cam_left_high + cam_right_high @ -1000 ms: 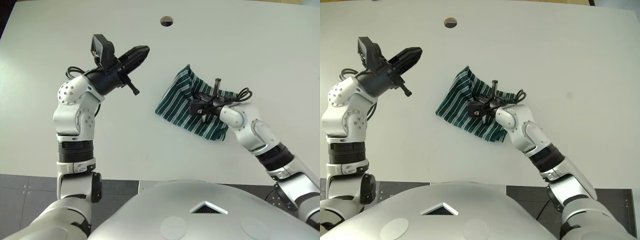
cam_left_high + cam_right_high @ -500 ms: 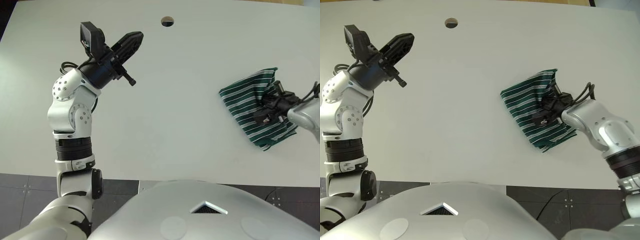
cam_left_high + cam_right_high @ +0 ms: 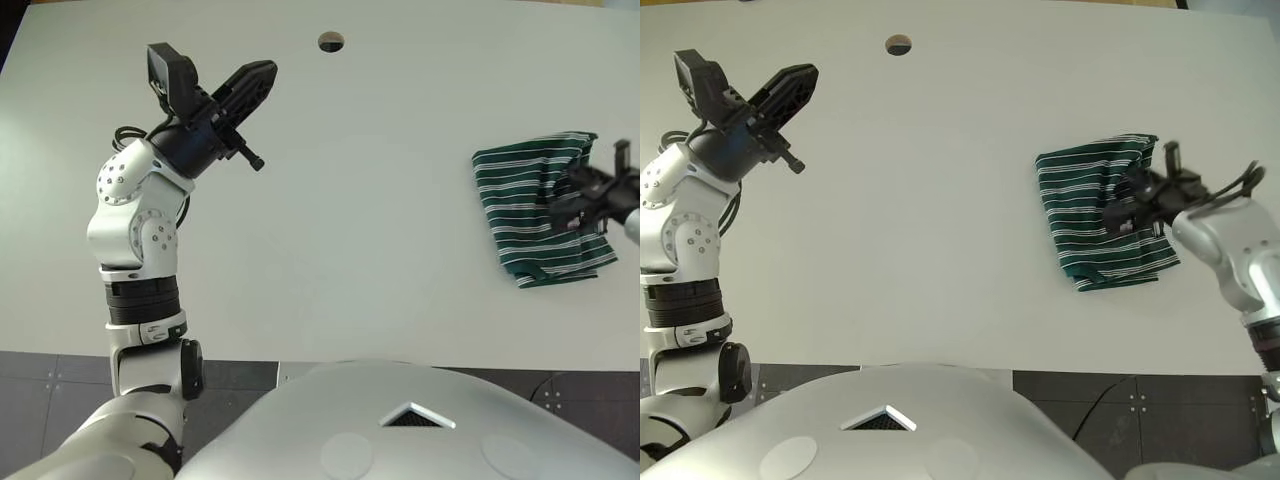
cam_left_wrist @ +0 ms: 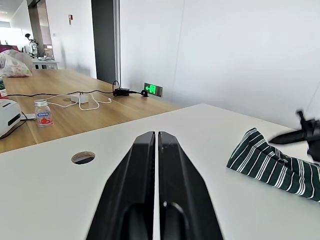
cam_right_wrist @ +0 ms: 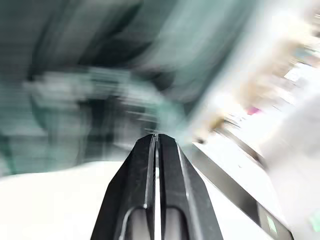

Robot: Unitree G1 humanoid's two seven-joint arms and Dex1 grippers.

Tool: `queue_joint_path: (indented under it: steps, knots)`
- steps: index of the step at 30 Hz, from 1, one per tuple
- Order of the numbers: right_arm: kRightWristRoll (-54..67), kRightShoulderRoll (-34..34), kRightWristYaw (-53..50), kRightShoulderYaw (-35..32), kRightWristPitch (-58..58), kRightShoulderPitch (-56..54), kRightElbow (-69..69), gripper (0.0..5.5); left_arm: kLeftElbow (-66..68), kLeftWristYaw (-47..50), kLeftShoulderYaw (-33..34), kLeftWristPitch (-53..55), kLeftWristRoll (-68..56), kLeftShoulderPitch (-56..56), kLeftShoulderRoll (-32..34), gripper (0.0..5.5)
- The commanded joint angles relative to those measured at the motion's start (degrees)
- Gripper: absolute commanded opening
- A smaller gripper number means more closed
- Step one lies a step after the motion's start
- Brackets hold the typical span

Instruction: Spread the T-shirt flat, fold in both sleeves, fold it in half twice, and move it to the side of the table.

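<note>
The folded T-shirt [image 3: 1095,220], dark green with thin white stripes, is lying on the right side of the white table [image 3: 380,200], close to its near edge. It is sitting as a compact, roughly rectangular bundle, with its stripes running mostly left to right and its near corner looking slightly rumpled.

The right gripper [image 5: 155,137] is moving fast over the right part of the T-shirt, and the right arm is coming in from the table's right edge. Its two fingers are pressing together with only a thin slit between them. The wrist picture is too smeared to tell whether any cloth is caught at the tips.

The left gripper [image 3: 262,72] is hanging in the air above the far left part of the table, well apart from the T-shirt. It is pointing up and away toward the far side, and its fingers are pressing flat against each other with nothing between them.

A small round hole [image 3: 331,42] is showing in the tabletop near the far edge. Beyond the table, a wooden table [image 4: 60,107] is carrying a small bottle [image 4: 43,112] and some cables, and a green sign [image 4: 152,89] is glowing low on the wall.
</note>
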Motion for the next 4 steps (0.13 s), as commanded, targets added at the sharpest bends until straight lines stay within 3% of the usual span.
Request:
queue_joint_path:
  steps: [1, 4]
  knots:
    - [22.38, 13.08, -0.98, -13.03, 4.69, 4.5, -15.16, 0.1, -2.75, 6.48, -0.17, -4.76, 4.95, 4.83, -2.86, 0.15]
    - [35.67, 29.17, -7.06, -12.71, 7.49, 7.8, -20.46, 0.1, -8.32, 14.02, -3.41, -11.54, 11.38, 12.39, -8.58, 0.15]
